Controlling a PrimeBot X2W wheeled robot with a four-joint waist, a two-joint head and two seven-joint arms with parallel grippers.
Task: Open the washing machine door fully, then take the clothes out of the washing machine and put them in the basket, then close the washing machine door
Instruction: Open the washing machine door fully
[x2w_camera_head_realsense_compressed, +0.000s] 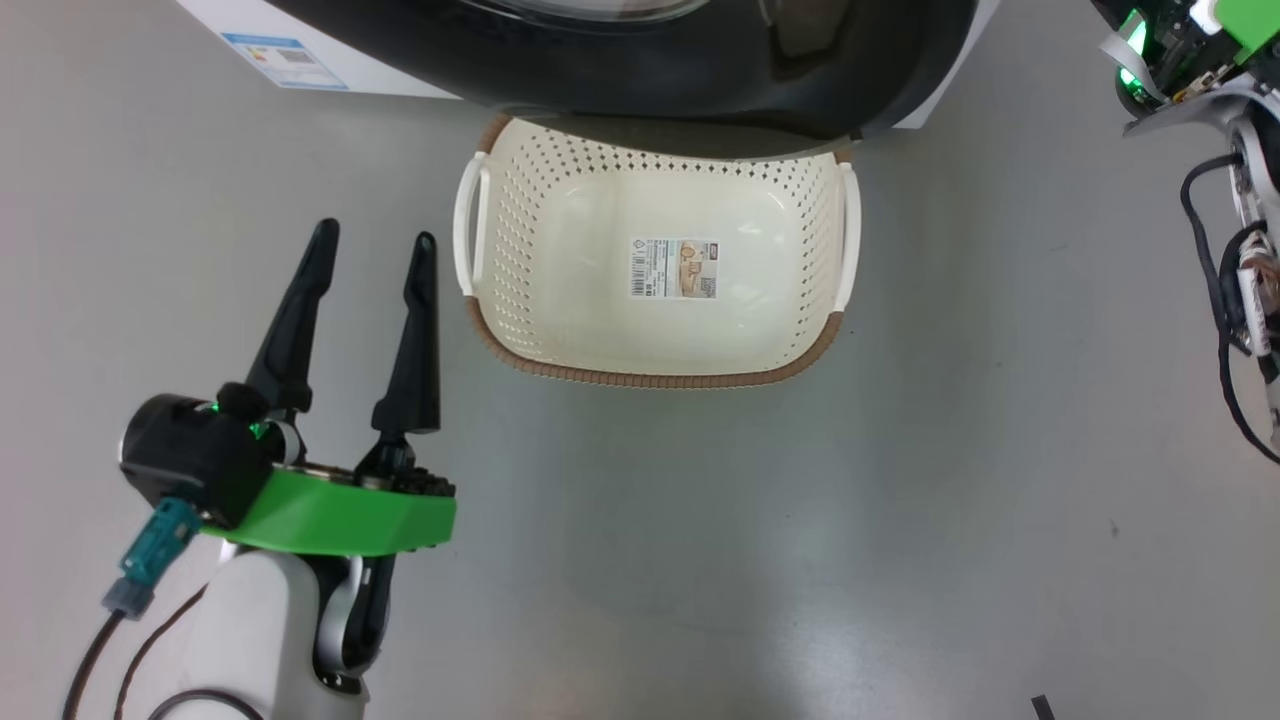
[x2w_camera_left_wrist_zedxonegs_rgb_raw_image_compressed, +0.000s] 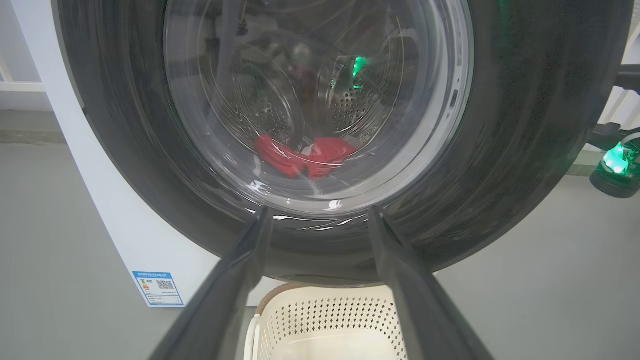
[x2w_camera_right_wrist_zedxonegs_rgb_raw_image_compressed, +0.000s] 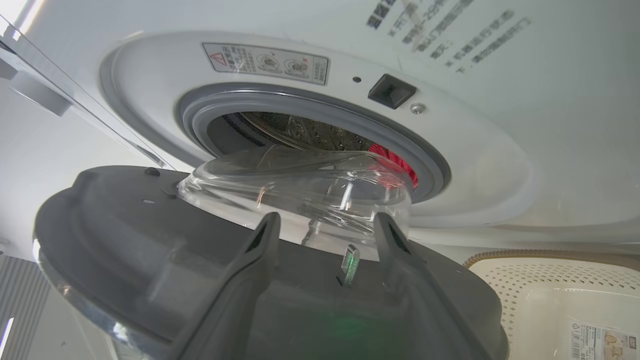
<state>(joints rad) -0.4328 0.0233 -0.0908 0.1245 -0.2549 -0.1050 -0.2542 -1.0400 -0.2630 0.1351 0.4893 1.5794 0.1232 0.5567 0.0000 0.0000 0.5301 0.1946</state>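
Here, the washing machine door (x2w_camera_right_wrist_zedxonegs_rgb_raw_image_compressed: 150, 240) stands partly swung out from the washing machine (x2w_camera_right_wrist_zedxonegs_rgb_raw_image_compressed: 500, 75), its clear glass bowl (x2w_camera_right_wrist_zedxonegs_rgb_raw_image_compressed: 300, 185) bulging from a matte grey inner face, while its outer rim is glossy black in the left wrist view. Behind it, a grey rubber gasket (x2w_camera_right_wrist_zedxonegs_rgb_raw_image_compressed: 310, 97) rings the perforated steel drum (x2w_camera_left_wrist_zedxonegs_rgb_raw_image_compressed: 350, 105), where the clothes (x2w_camera_left_wrist_zedxonegs_rgb_raw_image_compressed: 305, 155), soft bright red fabric with a touch of white, lie crumpled at the bottom. The right gripper (x2w_camera_right_wrist_zedxonegs_rgb_raw_image_compressed: 327, 217) has its long dark fingers spread to either side of the door's small metal latch hook (x2w_camera_right_wrist_zedxonegs_rgb_raw_image_compressed: 350, 262), clamping nothing. The left gripper (x2w_camera_head_realsense_compressed: 375, 232) hovers over the smooth grey floor (x2w_camera_head_realsense_compressed: 800, 550), fingers also parted and empty. The basket (x2w_camera_head_realsense_compressed: 650, 378), cream perforated plastic with a brown woven-look rim, sits on the floor with its far edge under the door; a barcode label (x2w_camera_head_realsense_compressed: 675, 267) shows on its bottom.
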